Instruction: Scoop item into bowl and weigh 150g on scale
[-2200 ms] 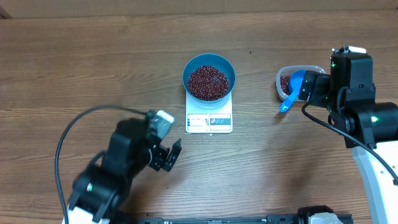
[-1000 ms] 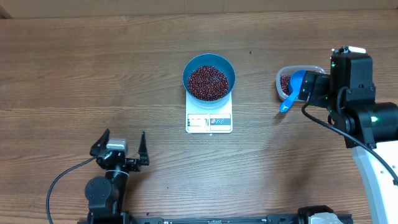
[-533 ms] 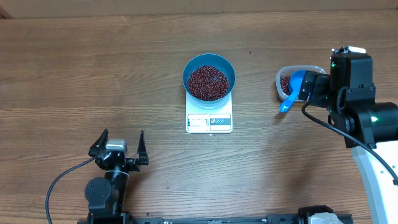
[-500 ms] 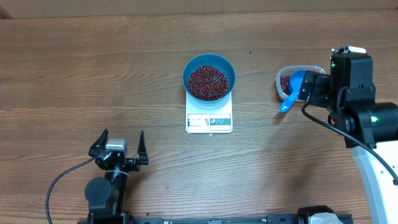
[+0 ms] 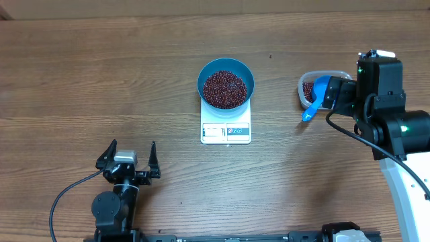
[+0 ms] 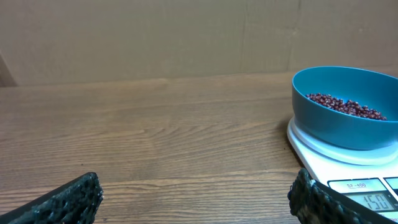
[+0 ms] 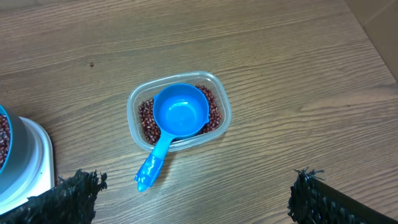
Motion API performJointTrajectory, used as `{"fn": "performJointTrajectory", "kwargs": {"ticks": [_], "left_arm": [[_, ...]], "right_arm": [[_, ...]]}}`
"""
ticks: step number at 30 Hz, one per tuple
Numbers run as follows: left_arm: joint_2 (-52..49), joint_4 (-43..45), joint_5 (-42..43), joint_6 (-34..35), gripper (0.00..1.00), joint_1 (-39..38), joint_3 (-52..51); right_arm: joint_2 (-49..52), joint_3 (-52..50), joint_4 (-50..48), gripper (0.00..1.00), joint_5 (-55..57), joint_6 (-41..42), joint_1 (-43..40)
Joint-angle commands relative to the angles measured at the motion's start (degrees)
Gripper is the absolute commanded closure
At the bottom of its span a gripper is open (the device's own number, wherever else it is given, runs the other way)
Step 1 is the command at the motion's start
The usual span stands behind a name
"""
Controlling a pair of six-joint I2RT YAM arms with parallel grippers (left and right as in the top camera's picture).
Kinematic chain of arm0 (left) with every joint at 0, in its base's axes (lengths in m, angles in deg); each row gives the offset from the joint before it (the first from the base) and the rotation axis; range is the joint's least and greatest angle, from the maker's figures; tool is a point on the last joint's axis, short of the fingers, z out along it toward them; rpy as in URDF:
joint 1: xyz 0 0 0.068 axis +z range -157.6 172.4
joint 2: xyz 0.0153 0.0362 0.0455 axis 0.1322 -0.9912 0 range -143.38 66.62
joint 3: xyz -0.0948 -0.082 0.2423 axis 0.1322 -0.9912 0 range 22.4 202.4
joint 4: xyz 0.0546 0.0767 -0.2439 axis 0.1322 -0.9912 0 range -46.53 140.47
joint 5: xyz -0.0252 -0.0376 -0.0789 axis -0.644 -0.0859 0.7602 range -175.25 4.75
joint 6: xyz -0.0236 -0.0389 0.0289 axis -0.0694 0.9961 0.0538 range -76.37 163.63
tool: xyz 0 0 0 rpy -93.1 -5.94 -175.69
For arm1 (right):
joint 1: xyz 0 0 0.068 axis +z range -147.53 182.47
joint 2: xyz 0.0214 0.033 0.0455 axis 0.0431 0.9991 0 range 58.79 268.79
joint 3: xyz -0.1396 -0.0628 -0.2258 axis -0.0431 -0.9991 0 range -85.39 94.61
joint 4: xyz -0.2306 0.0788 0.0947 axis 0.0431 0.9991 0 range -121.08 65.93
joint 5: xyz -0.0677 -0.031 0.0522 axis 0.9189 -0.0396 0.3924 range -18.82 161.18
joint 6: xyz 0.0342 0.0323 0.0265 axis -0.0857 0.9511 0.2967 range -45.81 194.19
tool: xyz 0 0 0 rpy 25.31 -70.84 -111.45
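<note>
Fingers (image 6: 62, 202) of the left gripper (image 5: 133, 146) stand spread wide with nothing between them, low over the brown wooden tabletop (image 5: 80, 67) close to its near edge and left of the middle, tips pointing toward the far edge. Black fingers (image 7: 317, 199) of the right gripper (image 7: 193, 198) are just as wide and empty, held above the clear rounded-rectangular plastic tub (image 7: 129, 115) toward the right edge without touching it. Small dark red-brown beans (image 5: 225, 89) fill the round, deep, bright blue bowl (image 6: 336, 127), which sits on the far part of the small flat white square scale (image 5: 226, 133) around the middle of the tabletop; the bowl's rim overhangs the platform on both sides. At the scale's front edge the display (image 6: 376, 200), cut off by the frame, shows what looks like 150. More beans lie in the tub under a small blue plastic scoop (image 7: 180, 112), whose handle crosses the tub's near rim and points down to the wood. Bare wood runs from the scale to the left edge, and a narrower strip separates scale and tub. A pale brown board (image 6: 155, 37) stands along the far edge. A black cable (image 5: 64, 195) loops beside the left arm at the near edge.
</note>
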Motion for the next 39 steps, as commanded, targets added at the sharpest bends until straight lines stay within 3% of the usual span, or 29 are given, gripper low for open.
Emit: {"fn": "performJointTrajectory", "kwargs": {"ticks": [1,24,28,32,39], "left_arm": [[0.6,-0.2,-1.0,-0.9,0.0,0.3,-0.2],[0.6,-0.2,-1.0,-0.9,0.0,0.3,-0.2],[0.6,-0.2,-1.0,-0.9,0.0,0.3,-0.2],[0.6,-0.2,-1.0,-0.9,0.0,0.3,-0.2],[0.6,-0.2,-1.0,-0.9,0.0,0.3,-0.2]], "right_arm": [[0.0,1.4,-0.3,0.0,-0.2,-0.5,-0.2],[0.0,1.3,-0.3,0.0,-0.2,-0.5,-0.2],[-2.1,0.0,-1.9,0.0,-6.3,-0.2,-0.2],[-4.8,-4.1,-14.5,0.0,-13.7,-0.2,-0.2],[-9.7,-22.2,-45.4,0.0,-17.9,-0.2,-0.2]]}}
